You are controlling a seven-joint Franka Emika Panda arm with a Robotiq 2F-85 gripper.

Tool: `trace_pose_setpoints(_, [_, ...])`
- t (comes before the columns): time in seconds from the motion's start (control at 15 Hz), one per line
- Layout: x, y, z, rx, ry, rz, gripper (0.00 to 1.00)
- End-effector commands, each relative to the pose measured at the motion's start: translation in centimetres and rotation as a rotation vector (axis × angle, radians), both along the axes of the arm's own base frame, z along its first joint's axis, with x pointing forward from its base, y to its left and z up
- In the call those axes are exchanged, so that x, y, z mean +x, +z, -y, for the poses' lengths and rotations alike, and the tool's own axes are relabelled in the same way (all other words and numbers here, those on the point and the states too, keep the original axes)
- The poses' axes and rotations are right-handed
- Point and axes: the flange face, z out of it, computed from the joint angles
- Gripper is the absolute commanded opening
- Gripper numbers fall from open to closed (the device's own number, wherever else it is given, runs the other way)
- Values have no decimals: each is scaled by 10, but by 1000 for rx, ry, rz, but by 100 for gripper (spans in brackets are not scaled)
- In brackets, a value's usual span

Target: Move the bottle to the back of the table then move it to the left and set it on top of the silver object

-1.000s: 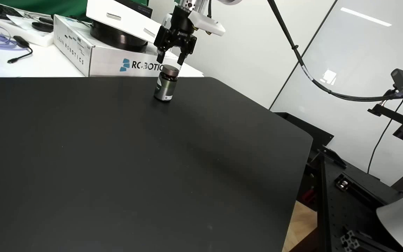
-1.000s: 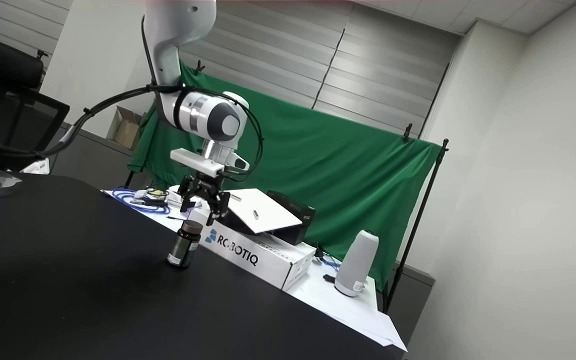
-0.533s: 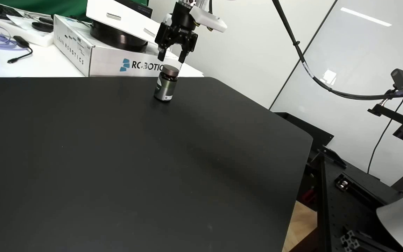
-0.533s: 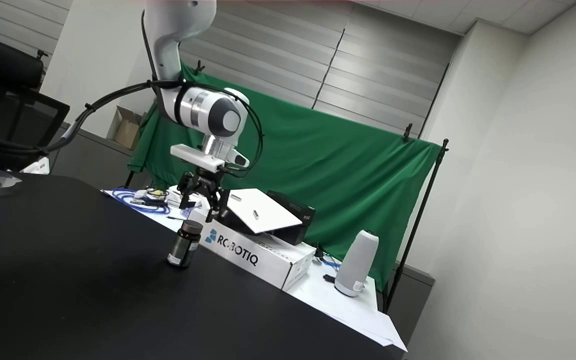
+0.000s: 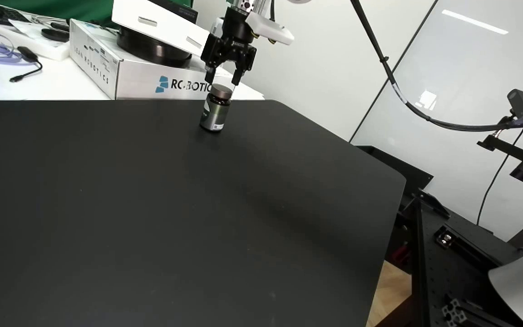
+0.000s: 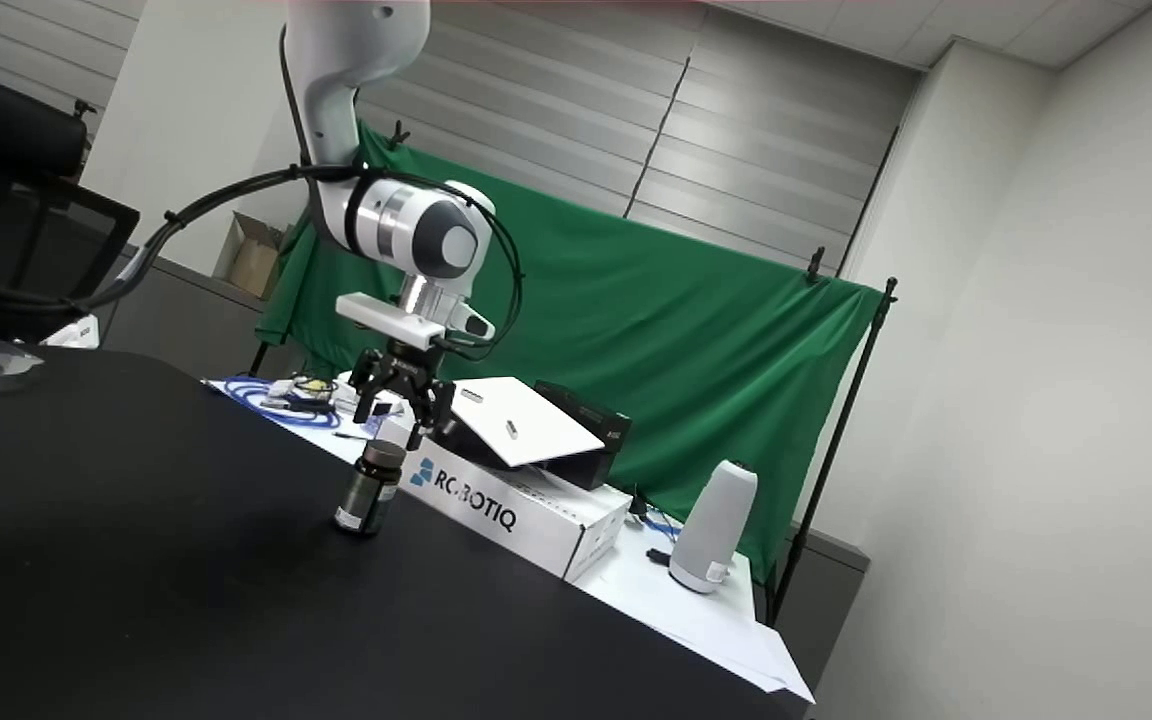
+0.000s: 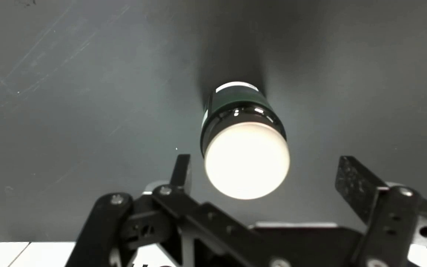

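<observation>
Before you, the matte black counter [image 5: 161, 204] fills most of an exterior view. Behind it hangs a green cloth [image 6: 626, 330], and just past the counter's far edge lies a white counter [image 6: 656, 605]. Your white-and-grey arm [image 6: 401, 225] reaches down from the top of an exterior view. On the white counter sits the white box [image 6: 496, 510], lettered ROBOTIQ, with a white panel [image 5: 166, 22] lying at a slant over it; near the end of the box stands a pale, tapering device [image 6: 716, 525]. Your jaws are released — spread well apart just above the bottle [image 5: 216, 109] — and in the wrist view they flank its cap [image 7: 247, 161] with a gap on each side, the cap nearer one side than the other. You have the bottle standing upright on the black counter, close to the far edge, in both exterior views. Its cap looks brownish grey in those views, but glares almost white in the wrist view, so any detail on it is lost to you. Low on the dark bottle sits a small pale label [image 5: 218, 127].
</observation>
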Motion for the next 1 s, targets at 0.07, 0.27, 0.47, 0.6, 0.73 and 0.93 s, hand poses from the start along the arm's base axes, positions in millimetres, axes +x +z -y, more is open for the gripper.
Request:
trace_pose_setpoints(0.07, [-2,-4,0,-11,-1,-10,100])
trace_pose_setpoints(0.27, [-1,-8,1,-12,7,1,100])
trace_pose_setpoints(0.47, [1,-14,1,-15,3,13,100])
trace_pose_setpoints(0.6, [3,-18,1,-15,5,23,100])
trace_pose_setpoints(0.73, [4,-21,1,-15,-3,41,100])
trace_pose_setpoints(0.93, [6,-22,1,-24,4,74,67])
